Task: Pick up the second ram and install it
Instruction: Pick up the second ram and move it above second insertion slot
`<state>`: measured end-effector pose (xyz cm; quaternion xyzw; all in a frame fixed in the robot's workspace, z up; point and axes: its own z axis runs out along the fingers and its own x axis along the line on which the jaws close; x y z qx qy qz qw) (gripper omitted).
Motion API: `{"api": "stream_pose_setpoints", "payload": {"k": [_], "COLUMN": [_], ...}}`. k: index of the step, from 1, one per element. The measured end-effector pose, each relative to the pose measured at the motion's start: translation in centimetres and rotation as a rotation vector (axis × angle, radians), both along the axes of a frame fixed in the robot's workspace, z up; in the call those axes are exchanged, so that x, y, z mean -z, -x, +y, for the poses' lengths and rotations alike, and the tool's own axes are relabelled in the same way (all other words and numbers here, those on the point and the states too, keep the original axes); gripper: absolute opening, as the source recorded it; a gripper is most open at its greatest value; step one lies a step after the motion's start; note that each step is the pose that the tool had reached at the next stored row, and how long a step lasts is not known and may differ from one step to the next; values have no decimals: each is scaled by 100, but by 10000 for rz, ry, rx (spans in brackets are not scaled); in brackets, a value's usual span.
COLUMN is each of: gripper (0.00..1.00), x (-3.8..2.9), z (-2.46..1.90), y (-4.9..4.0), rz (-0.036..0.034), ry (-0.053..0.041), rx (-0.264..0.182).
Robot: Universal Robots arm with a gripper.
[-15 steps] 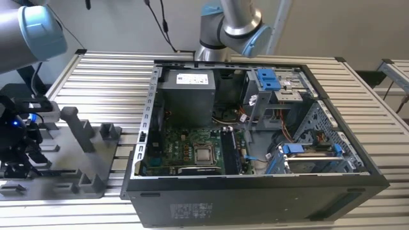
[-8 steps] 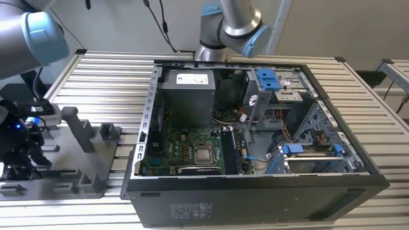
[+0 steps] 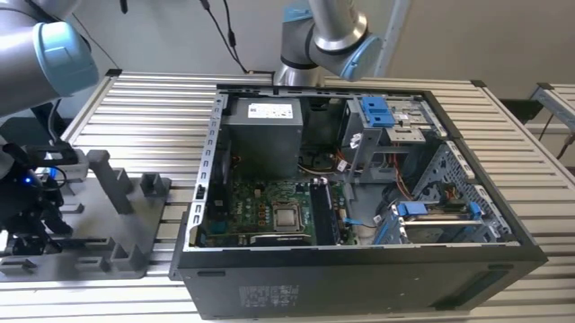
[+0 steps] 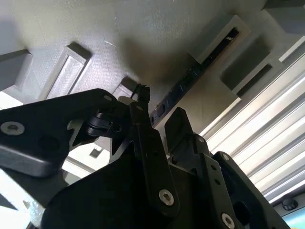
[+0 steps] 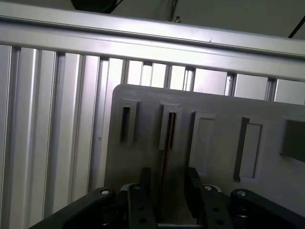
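While the second ram stood on edge in its grey tray slot, gripper jaws were spread astride it; good grasp likely needed centring, then even squeeze on both faces.

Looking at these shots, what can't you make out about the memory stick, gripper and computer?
Exterior view: the gripper is a dark mass at the frame's edge over the grey tray; its fingertips blend in.
Both wrist views: the second ram has its lower edge sunk in the tray slot, its near end behind the gripper.
Exterior view: the motherboard slots are too small to show whether a stick is seated.
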<state>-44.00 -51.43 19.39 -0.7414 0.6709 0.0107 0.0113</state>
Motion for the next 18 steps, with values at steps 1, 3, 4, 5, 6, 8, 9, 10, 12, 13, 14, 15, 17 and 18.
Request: {"api": "stream_pose_setpoints", "payload": {"k": [1,3,4,5,6,8,9,10,12,13,14,15,17,18], "gripper": [42,42,42,42,42,40,33,27,27,21,21,21,19,15], "x": [1,3,3,3,4,5,5,6,7,7,7,8,9,9], "z": [0,0,0,0,0,0,0,0,0,0,0,0,0,0], "y": [0,0,0,0,0,0,0,0,0,0,0,0,0,0], "rz": [-1,-2,-2,-2,-2,-2,-2,-2,-2,-2,-2,-2,-2,-2], "ry": [0,-1,-1,-1,-1,-1,-1,-2,-1,-1,-1,0,-2,-2], "rx": [0,0,0,0,1,0,0,0,0,0,0,0,0,0]}}
